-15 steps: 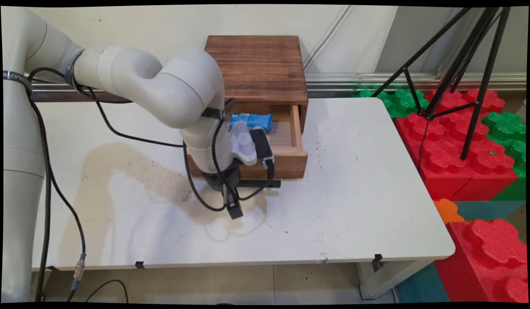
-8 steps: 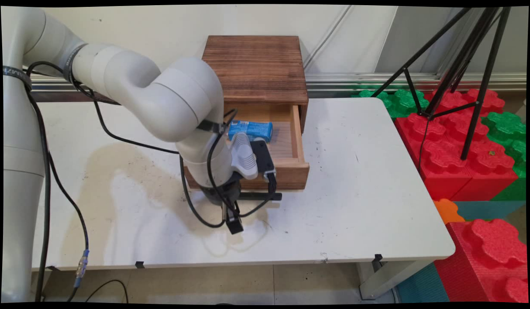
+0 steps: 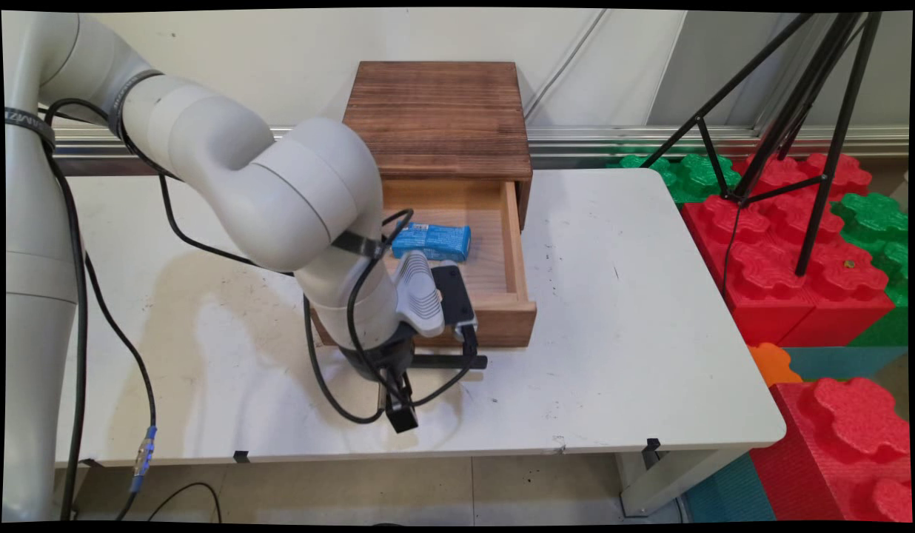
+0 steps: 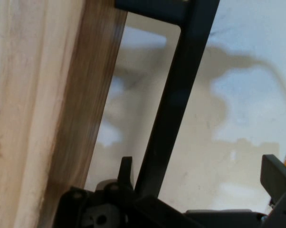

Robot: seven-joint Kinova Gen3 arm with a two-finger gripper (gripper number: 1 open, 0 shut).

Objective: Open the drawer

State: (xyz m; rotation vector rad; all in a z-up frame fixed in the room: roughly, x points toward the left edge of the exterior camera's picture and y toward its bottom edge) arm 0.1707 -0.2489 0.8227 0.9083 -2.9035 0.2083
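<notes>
While the gripper [image 3: 395,370] sits open at the black handle [image 3: 446,361], the drawer [image 3: 502,318] stands open.
Bare table [image 3: 613,355] lies beside it; a blue packet [image 3: 431,240] sits behind, inside the drawer.

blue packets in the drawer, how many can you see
1. The blue packet lies inside the open drawer, toward its back left. The arm covers the drawer's left part, so more could be hidden there.

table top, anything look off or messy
Yes. The white table carries the arm's broad brownish shadow on its left half, plus dark specks. The wooden box's drawer stands pulled out, a blue packet lying inside, with the gripper at its black handle.
</notes>
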